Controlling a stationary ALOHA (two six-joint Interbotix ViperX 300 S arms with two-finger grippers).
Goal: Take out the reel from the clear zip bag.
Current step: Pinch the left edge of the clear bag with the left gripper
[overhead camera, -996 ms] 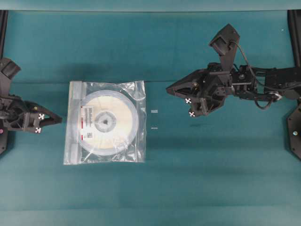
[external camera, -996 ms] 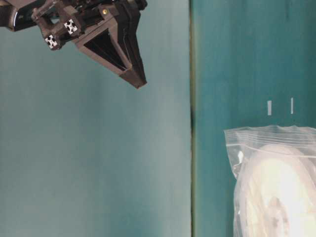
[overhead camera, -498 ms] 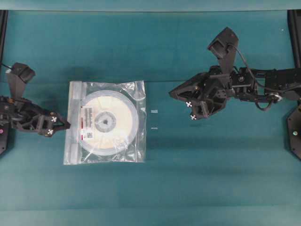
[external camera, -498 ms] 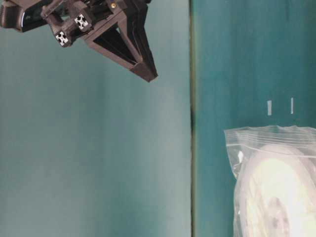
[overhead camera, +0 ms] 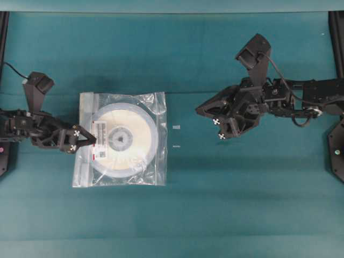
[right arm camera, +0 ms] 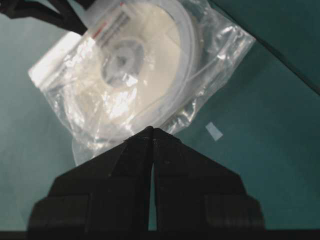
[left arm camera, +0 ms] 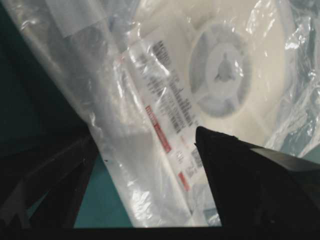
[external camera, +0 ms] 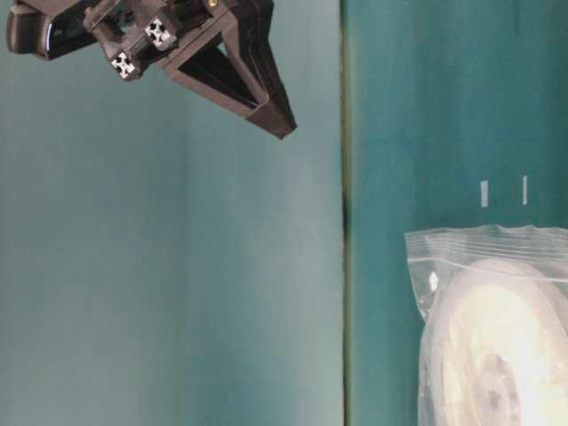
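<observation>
- Teal cloth (overhead camera: 226, 204) covers the whole work surface; I see two small pale tape marks (overhead camera: 176, 127) just right of the bag in the overhead view.
- Clear zip bag (overhead camera: 156, 166): lies flat on the cloth, left of centre, with its zip strip (overhead camera: 86, 134) along the right edge. The film is crinkled and glossy; I judge it light, limp and slippery, likely to slide on the cloth if pulled from one side only.
- Reel (overhead camera: 134, 121): entirely inside the bag, flat, hub up, with its label (overhead camera: 99, 138) away from the zip side. I judge it stiff and light, a rigid disc that should slip out once the mouth is parted.
- Left gripper (overhead camera: 90, 141): jaws spread wide, holding nothing, poised at the left edge; in the left wrist view the two fingers (left arm camera: 240, 170) straddle the bag's edge near the label. Whether a tip touches the film I cannot tell.
- Right gripper (overhead camera: 198, 109): jaws pressed together, empty, hanging well apart from the bag on its right.
- Where to take hold, in my judgement: pinch the film at the zip strip, not the disc, and pin the far corner with the other arm; then grip the reel by its rim.
</observation>
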